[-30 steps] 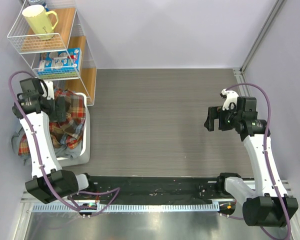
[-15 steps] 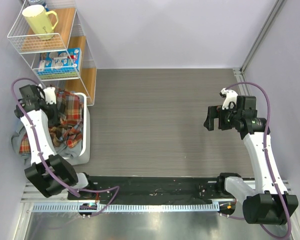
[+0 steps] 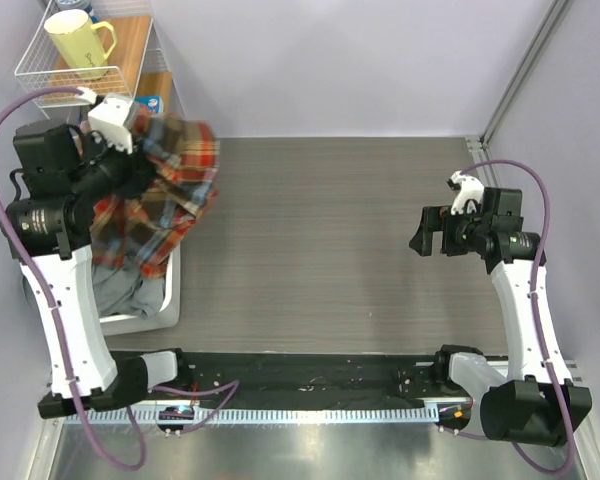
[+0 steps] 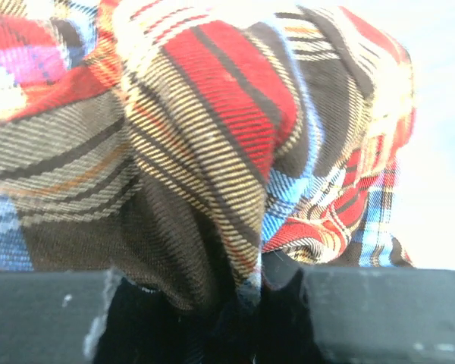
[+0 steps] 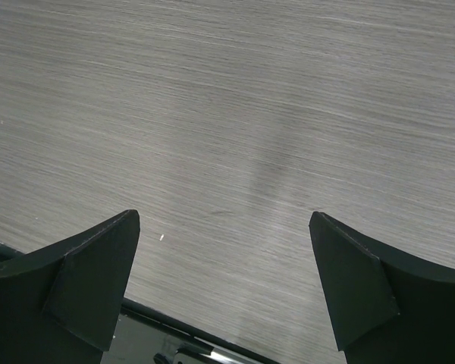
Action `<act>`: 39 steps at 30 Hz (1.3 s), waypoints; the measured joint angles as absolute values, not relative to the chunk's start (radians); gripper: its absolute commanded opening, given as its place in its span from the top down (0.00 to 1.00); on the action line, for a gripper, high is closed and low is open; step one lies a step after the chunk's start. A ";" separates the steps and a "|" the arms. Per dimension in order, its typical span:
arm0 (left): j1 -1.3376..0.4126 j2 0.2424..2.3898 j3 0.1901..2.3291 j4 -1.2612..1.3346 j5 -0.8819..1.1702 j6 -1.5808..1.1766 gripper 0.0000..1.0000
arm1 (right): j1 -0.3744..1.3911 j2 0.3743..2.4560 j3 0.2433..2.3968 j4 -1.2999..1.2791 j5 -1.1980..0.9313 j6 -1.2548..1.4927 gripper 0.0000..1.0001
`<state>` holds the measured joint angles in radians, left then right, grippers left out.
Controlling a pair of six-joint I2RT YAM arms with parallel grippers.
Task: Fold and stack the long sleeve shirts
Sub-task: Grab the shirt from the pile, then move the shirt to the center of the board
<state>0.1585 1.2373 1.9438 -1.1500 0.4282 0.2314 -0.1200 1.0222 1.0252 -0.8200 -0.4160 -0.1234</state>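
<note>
A long sleeve shirt (image 3: 170, 195) in red, dark brown, yellow and blue plaid hangs in the air over the table's far left corner. My left gripper (image 3: 140, 158) is shut on a bunched fold of it, and its lower end trails down to the white bin (image 3: 172, 290). In the left wrist view the shirt (image 4: 212, 114) fills the frame and its fold is pinched in the left gripper (image 4: 262, 303). My right gripper (image 3: 420, 232) hovers open above the table's right side. In the right wrist view the right gripper (image 5: 224, 280) has only bare tabletop between its fingers (image 5: 91, 280).
The bin holds a grey garment (image 3: 120, 290). A wire shelf at the far left carries a yellow mug (image 3: 80, 45) and a blue box (image 3: 152, 103). The grey wood-grain table (image 3: 320, 240) ends in a black strip (image 3: 310, 375) at its near edge.
My left gripper shut on the shirt down in the bin, then rose and swung toward the far side, pulling the shirt up out of the bin. The right arm barely moved.
</note>
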 measured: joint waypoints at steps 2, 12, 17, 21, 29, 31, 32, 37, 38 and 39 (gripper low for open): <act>0.042 1.275 2.057 -1.158 0.451 0.185 1.00 | -0.150 1.033 1.028 -0.820 -0.445 -0.120 0.00; -0.316 1.534 2.319 -0.942 0.532 -0.086 0.88 | -0.264 1.054 1.031 -0.820 -0.555 -0.103 0.00; -0.326 1.508 2.057 -0.866 0.654 -0.116 0.00 | -0.287 1.053 1.044 -0.824 -0.579 -0.105 0.00; -0.325 1.447 1.774 -0.879 0.618 -0.067 0.00 | -0.290 1.053 1.080 -0.840 -0.585 -0.134 0.00; -0.245 1.249 1.420 -0.930 0.543 0.038 0.00 | -0.235 1.073 1.196 -0.914 -0.653 -0.260 0.00; -0.190 1.221 1.377 -0.931 0.548 0.039 0.00 | -0.159 1.082 1.193 -0.917 -0.634 -0.269 0.00; -0.170 1.219 1.356 -0.930 0.547 0.038 0.01 | -0.106 1.089 1.190 -0.911 -0.611 -0.271 0.00; -0.139 1.276 1.262 -0.931 0.533 0.028 0.07 | 0.234 1.183 1.179 -0.855 -0.461 -0.271 0.11; -0.139 1.289 1.245 -0.931 0.531 0.021 0.07 | 0.286 1.214 1.180 -0.842 -0.434 -0.276 0.13; -0.139 1.301 1.229 -0.930 0.529 0.009 0.08 | 0.321 1.242 1.181 -0.832 -0.412 -0.280 0.15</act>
<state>-0.1390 1.3010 1.2285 -0.9302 0.5289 0.0086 0.3206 1.2423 1.1812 -0.8318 -0.4122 -0.2798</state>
